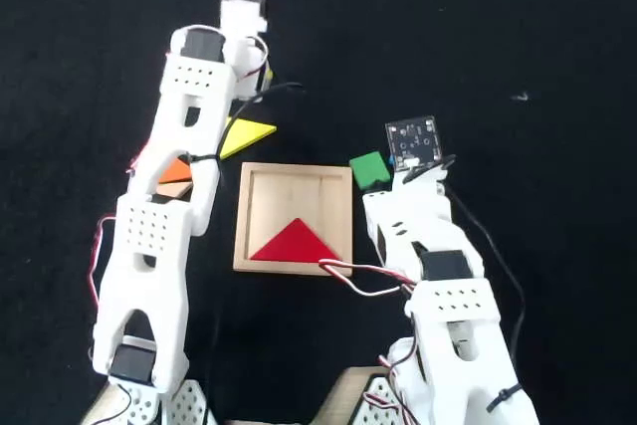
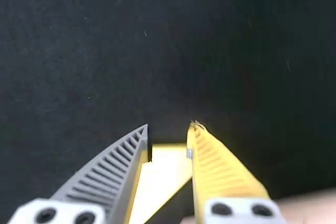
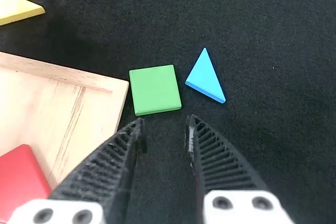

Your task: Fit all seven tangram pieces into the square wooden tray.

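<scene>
The square wooden tray (image 1: 296,186) sits at mid-table with a red triangle (image 1: 296,243) lying in its near half. A yellow triangle (image 1: 246,135) lies just beyond the tray's far left corner. My left gripper (image 2: 170,128) stands open over it, and the yellow piece (image 2: 160,174) shows low between its fingers. My right gripper (image 3: 164,124) is open and empty, just short of a green square (image 3: 155,89) by the tray's (image 3: 63,103) far right corner. A blue triangle (image 3: 207,77) lies beside the green square (image 1: 369,169).
An orange piece (image 1: 175,169) and a tan piece (image 1: 175,189) lie left of the tray, partly under the left arm (image 1: 164,236). Black cloth covers the table, with open room at the far right and far left.
</scene>
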`<action>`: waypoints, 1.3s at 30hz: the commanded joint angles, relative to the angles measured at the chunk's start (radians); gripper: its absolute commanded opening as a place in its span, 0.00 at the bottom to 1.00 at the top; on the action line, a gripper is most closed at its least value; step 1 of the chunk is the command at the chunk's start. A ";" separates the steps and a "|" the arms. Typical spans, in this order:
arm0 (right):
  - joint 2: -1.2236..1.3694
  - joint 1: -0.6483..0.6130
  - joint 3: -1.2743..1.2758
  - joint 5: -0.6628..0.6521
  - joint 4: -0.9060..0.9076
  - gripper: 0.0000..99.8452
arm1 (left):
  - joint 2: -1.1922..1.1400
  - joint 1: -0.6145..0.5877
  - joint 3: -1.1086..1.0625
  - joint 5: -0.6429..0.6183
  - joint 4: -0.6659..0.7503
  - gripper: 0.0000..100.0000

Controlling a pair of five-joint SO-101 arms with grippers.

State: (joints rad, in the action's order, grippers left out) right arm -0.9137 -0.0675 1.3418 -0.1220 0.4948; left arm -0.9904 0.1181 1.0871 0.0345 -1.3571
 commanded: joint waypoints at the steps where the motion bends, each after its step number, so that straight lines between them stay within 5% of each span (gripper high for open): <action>1: 0.002 -0.015 -0.008 -0.012 -0.026 0.14 | -0.058 0.016 0.016 -0.049 0.107 0.13; 17: 0.002 -0.015 -0.008 -0.012 -0.026 0.14 | -0.115 0.073 0.015 0.178 -0.068 0.13; 28: 0.002 -0.017 -0.008 -0.012 -0.026 0.14 | -0.147 0.042 0.297 0.124 -0.091 0.13; 34: 0.002 -0.017 -0.008 -0.012 -0.026 0.14 | -0.276 0.038 0.309 0.064 0.032 0.13; 39: 0.002 -0.017 -0.008 -0.012 -0.026 0.14 | -0.318 0.042 0.311 0.107 -0.028 0.13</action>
State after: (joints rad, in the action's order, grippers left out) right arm -0.9137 -0.0675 1.3418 -0.1220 0.4948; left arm -1.3126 0.1642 1.3433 0.1051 -1.3479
